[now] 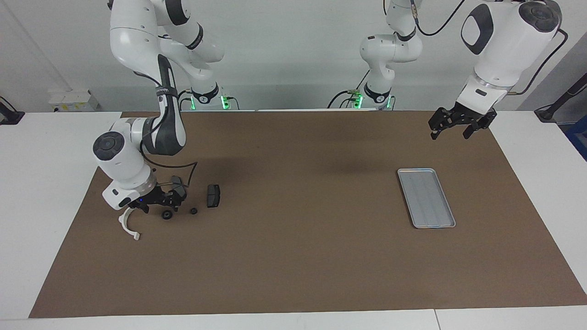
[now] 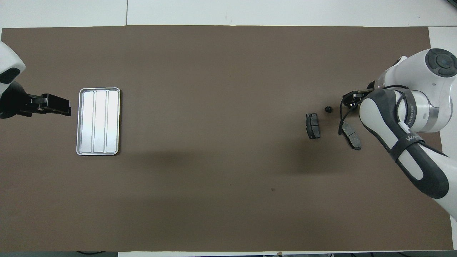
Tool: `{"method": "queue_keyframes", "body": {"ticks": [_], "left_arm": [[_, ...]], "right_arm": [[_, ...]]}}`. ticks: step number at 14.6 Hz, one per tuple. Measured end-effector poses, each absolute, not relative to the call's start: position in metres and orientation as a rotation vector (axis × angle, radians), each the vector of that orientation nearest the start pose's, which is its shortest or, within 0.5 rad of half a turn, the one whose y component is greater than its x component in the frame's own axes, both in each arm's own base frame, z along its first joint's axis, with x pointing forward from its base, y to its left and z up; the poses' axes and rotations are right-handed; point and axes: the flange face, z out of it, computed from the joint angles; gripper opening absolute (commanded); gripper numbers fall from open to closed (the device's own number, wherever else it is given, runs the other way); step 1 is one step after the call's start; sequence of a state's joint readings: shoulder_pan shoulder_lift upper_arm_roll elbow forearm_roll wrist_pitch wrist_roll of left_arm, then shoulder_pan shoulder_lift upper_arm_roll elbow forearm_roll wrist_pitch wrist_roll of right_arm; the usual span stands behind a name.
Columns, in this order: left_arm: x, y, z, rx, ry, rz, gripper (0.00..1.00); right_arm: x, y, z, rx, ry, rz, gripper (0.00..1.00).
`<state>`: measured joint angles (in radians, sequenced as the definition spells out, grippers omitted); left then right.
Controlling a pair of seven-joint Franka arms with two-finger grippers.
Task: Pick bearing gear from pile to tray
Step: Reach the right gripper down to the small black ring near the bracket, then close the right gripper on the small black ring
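Black fingers of the right tool [image 1: 158, 205] stand wide apart, low over a round black piece [image 1: 167, 215], holding nothing; the left tool [image 1: 454, 124] waits, fingers apart.

Silver-grey tray [image 1: 426, 198] w/ ribbed stripes – brown mat [image 1: 298, 256] – white arc piece [image 1: 127, 225], dark grey plates [image 1: 213, 195].
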<state>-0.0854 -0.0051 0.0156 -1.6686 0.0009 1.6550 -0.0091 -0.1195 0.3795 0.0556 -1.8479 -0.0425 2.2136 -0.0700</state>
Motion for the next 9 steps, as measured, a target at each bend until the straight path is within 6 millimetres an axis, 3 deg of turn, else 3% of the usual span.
{"method": "queue_keyframes", "body": {"ticks": [9], "left_arm": [[0.557,-0.039,0.588,-3.139,0.095,0.013,1.0]], "right_arm": [[0.621,-0.042,0.293,-3.153,-0.058,-0.002,1.0]]}}
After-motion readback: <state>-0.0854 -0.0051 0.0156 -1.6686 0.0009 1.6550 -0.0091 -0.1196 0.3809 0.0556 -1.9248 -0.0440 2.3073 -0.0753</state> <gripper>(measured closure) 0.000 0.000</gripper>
